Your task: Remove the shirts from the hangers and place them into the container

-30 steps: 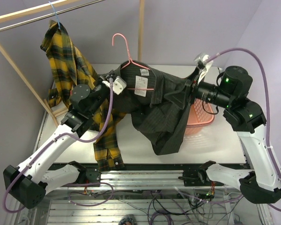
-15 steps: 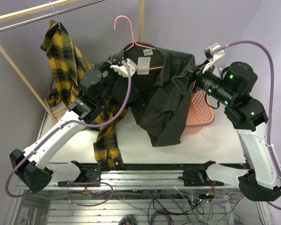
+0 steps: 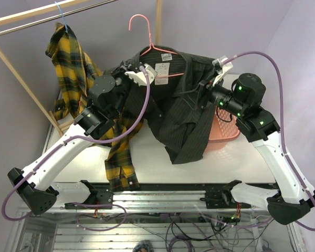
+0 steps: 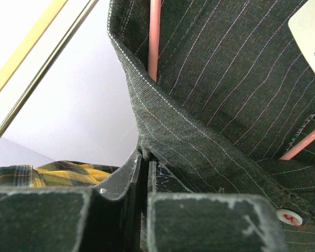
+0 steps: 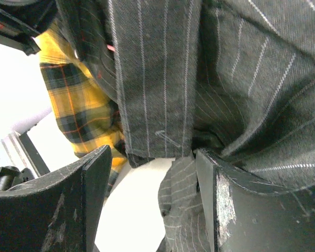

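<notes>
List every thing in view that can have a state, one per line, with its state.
Dark shirt, on the pink hanger, held up.
Pink hanger, off the rail, inside the dark shirt.
Plaid shirt, hanging from the blue hanger.
Blue hanger, hooked on the rail.
Basket, upright, partly hidden.
Left gripper, shut on the dark shirt's collar.
Right gripper, open.
</notes>
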You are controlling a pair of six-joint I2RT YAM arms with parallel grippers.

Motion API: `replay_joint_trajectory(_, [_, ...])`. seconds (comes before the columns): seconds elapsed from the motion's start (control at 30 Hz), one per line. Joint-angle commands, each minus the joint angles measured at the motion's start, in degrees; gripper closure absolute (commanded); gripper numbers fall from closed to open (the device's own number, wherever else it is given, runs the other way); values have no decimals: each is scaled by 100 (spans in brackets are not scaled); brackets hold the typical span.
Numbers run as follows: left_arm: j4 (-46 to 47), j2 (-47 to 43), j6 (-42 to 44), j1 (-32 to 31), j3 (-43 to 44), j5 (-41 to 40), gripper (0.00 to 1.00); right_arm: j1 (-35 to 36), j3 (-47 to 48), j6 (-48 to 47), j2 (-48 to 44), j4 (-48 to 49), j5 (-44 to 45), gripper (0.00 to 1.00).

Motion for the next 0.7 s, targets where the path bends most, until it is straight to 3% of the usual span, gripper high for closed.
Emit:
replay_joint_trajectory(0.0, [111,-53,-56,-70,381,-221,93,29,-98,237,-2,668,-255,36])
replay_joint_trajectory(0.37, [41,-86,-32,-214,367,-323,93,339,-411,405,369,1034,-106,51])
replay_joint_trajectory(0.43, [72,-91,-11,-226,298,-356,93,380,-407,390,415,956,45,60])
replay_joint_trajectory(0.57, [225,-139,20,-222,26,-471,93,381,-375,373,302,643,734,99])
replay_joint_trajectory(0.67, [263,-176,1,-224,-228,-557,93,381,-392,364,27,432,1326,100])
